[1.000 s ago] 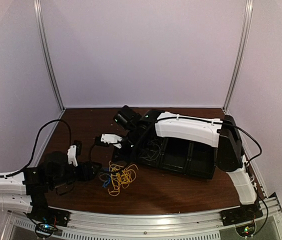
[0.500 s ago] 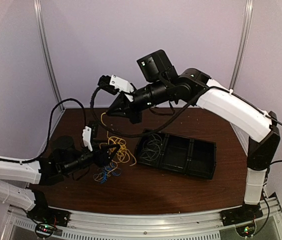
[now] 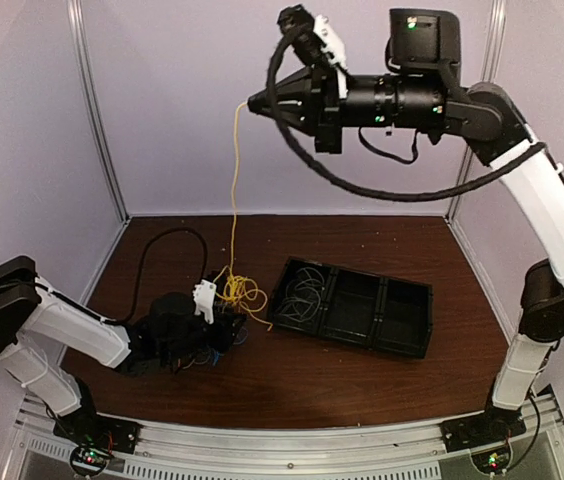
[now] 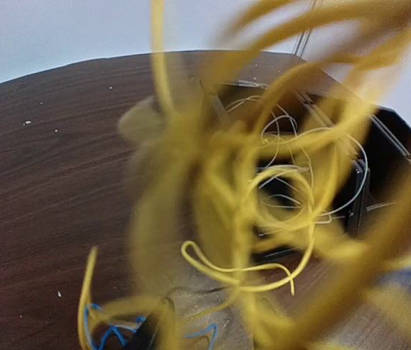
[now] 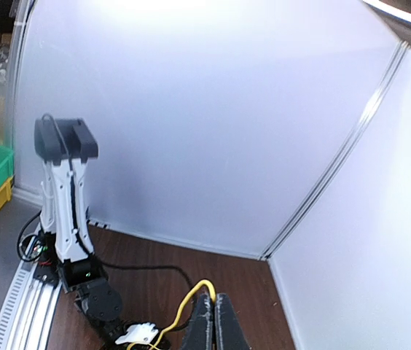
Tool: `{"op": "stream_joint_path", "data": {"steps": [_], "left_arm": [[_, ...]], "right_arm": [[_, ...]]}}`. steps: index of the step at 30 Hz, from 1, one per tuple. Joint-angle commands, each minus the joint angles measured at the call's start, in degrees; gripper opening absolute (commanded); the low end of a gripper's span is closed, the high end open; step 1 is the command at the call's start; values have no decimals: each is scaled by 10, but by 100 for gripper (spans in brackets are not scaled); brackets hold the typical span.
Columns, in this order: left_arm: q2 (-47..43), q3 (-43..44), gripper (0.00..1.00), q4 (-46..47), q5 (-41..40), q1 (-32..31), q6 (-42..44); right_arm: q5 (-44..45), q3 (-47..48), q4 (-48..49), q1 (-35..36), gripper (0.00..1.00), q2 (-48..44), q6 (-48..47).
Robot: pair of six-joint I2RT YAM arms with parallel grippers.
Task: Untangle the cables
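Note:
My right gripper (image 3: 253, 104) is raised high above the table and is shut on one end of a yellow cable (image 3: 234, 200). In the right wrist view its fingertips (image 5: 213, 306) pinch that cable (image 5: 191, 295). The cable hangs down taut to a yellow-and-blue tangle (image 3: 237, 295) on the table. My left gripper (image 3: 227, 330) lies low at that tangle. In the left wrist view (image 4: 191, 328) its jaws look closed on it, amid blurred yellow loops (image 4: 264, 219) and blue cable (image 4: 107, 337). A pale grey cable (image 3: 307, 290) lies in the tray's left compartment.
A black tray with compartments (image 3: 402, 345) sits right of the tangle, its rim (image 4: 380, 124) just beyond my left gripper. White walls with metal corner posts (image 3: 97, 110) enclose the brown table. The right arm's thick black cable (image 3: 292, 140) loops below the raised gripper.
My right gripper has risen from the table to high above it, drawing the yellow cable up taut. My left gripper has moved right to the tangle and stays low on it.

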Motion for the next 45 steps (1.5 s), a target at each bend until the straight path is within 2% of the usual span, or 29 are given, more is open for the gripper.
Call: {"op": "stream_joint_path", "data": {"steps": [1, 7, 14, 19, 21, 25, 28, 30, 33, 38, 45], "left_arm": [[6, 23, 39, -4, -9, 18, -5], [21, 35, 37, -61, 24, 69, -33], [-50, 14, 14, -126, -6, 121, -33], [-101, 16, 13, -232, -37, 208, -16], [-113, 15, 14, -249, -39, 235, -10], [-130, 33, 25, -262, -16, 242, -4], [-137, 60, 40, -291, 15, 242, -12], [-147, 66, 53, -302, 32, 240, -28], [-168, 59, 62, -299, 58, 234, -45], [-214, 46, 67, -293, 72, 201, -48], [-293, 43, 67, -340, 54, 174, -63]], "right_arm": [[-7, 47, 26, -34, 0, -44, -9], [-17, 55, 39, -91, 0, -111, 3], [39, 17, 31, -113, 0, -187, -20], [95, 8, 52, -137, 0, -221, -17], [111, 8, 55, -150, 0, -231, -16], [103, -48, 48, -162, 0, -259, -26], [86, -140, 34, -162, 0, -284, -36], [89, -192, 36, -162, 0, -300, -34], [92, -244, 42, -163, 0, -316, -26], [92, -320, 60, -169, 0, -324, -19], [63, -405, 105, -194, 0, -302, -1]]}}
